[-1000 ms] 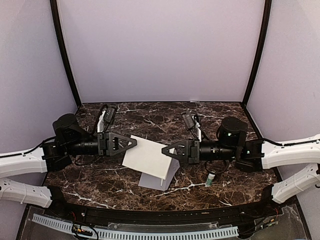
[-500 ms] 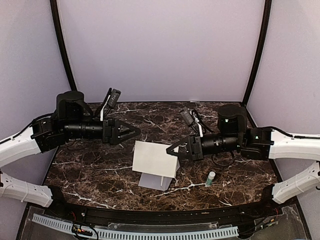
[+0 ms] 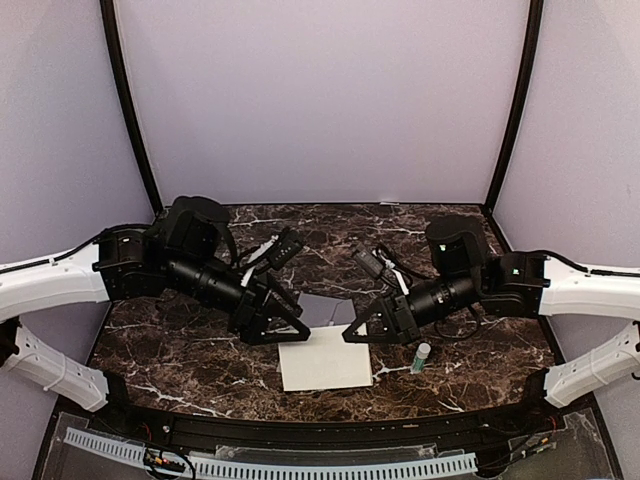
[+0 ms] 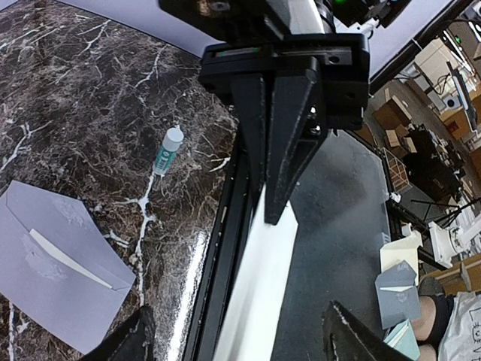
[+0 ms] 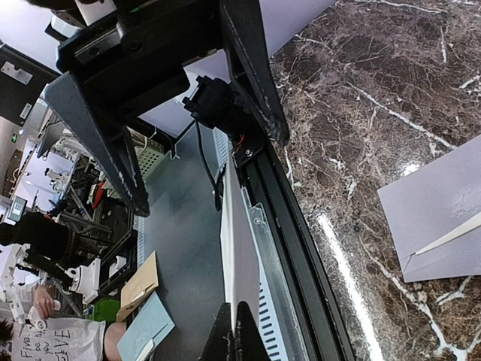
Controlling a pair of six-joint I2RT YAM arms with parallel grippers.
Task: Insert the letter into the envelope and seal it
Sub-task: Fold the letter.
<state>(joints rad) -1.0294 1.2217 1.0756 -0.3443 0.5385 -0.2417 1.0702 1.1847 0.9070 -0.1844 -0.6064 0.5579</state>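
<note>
The letter (image 3: 325, 360) is a cream sheet held up near the table's front edge. My right gripper (image 3: 358, 335) is shut on its right edge. In the right wrist view the gripper (image 5: 240, 320) pinches the sheet (image 5: 242, 248), seen edge-on. My left gripper (image 3: 290, 332) is wide open at the sheet's left top corner. In the left wrist view the gripper (image 4: 239, 331) straddles the sheet (image 4: 259, 293) without touching it. The grey envelope (image 3: 325, 308) lies flat behind the letter, flap open, also in the left wrist view (image 4: 52, 263) and the right wrist view (image 5: 443, 218).
A small glue bottle (image 3: 422, 356) stands on the marble table (image 3: 170, 350) to the right of the letter, also in the left wrist view (image 4: 167, 150). A black rail (image 3: 320, 430) runs along the table's front edge. Purple walls close in the back and sides.
Both arms swung toward the front centre. The left gripper let go of the letter and opened. The right gripper carried the letter forward, and the envelope's back part now shows behind it.
</note>
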